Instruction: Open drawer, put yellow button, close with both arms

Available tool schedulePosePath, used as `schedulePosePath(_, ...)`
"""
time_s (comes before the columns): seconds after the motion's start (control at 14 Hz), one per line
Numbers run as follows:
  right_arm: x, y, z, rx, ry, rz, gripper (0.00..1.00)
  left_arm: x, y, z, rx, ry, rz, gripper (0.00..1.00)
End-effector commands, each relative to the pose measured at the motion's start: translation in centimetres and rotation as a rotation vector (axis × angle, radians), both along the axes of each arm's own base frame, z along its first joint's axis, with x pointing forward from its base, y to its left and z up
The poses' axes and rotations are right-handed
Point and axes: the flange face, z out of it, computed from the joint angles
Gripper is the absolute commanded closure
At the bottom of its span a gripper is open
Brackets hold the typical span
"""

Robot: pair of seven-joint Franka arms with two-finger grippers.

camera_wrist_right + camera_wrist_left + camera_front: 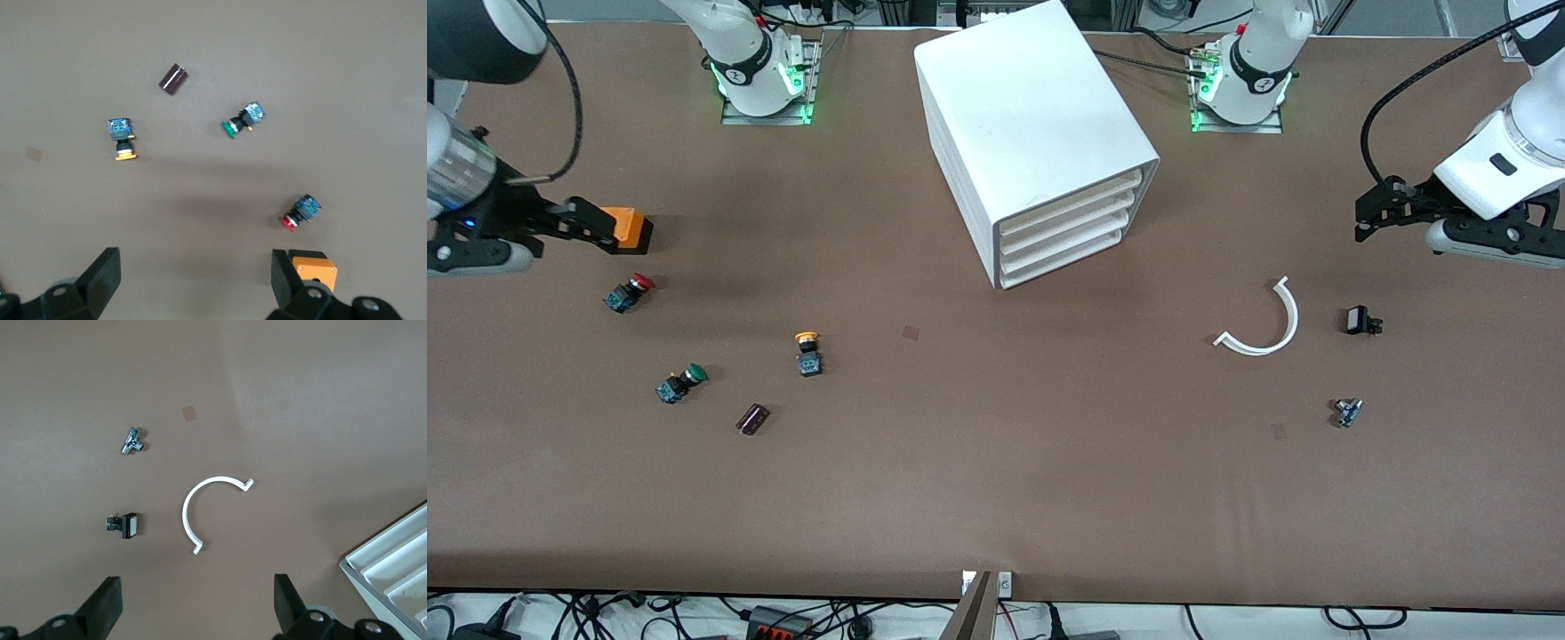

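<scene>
The white cabinet (1032,133) stands mid-table with all four drawers shut; the drawer (1069,212) is the uppermost one. A corner of the cabinet shows in the left wrist view (393,567). The yellow button (808,353) lies on the table toward the right arm's end, nearer to the front camera than the cabinet; it also shows in the right wrist view (122,138). My right gripper (591,227) (197,283) is open and empty, over the table beside an orange box. My left gripper (1369,213) (198,607) is open and empty, over the left arm's end of the table.
A red-capped button (628,292), a green-capped button (680,383), a dark cylinder (752,419) and the orange box (626,228) lie near the yellow button. A white curved piece (1263,324), a black part (1362,321) and a small metal part (1347,412) lie toward the left arm's end.
</scene>
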Motion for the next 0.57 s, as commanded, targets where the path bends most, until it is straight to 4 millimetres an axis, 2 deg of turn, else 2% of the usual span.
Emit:
schedulePosePath(0.0, 1.5, 3.0, -3.2, 0.001, 0.017, 0.047, 0.0, -0.8, -0.5, 0.4, 0.02, 0.001, -0.001, 0.0)
schedulePosePath(0.14, 2.7, 4.5, -5.6, 0.0, 0.017, 0.07, 0.0, -1.3, -1.1, -0.7, 0.014, 0.087, -0.012, 0.0)
schedulePosePath(0.21, 3.1, 5.2, -6.9, -0.001, 0.028, 0.081, 0.0, -1.4, -2.1, -0.9, 0.013, 0.128, -0.034, 0.0)
schedulePosePath(0.36, 3.5, 6.6, -9.3, -0.005, 0.054, 0.103, 0.0, -2.4, -5.2, -4.0, 0.021, 0.313, -0.095, 0.0)
schedulePosePath(0.5, 4.1, 7.6, -12.5, -0.008, 0.092, 0.116, 0.0, -2.0, -7.0, -7.7, -0.065, 0.427, -0.117, 0.0)
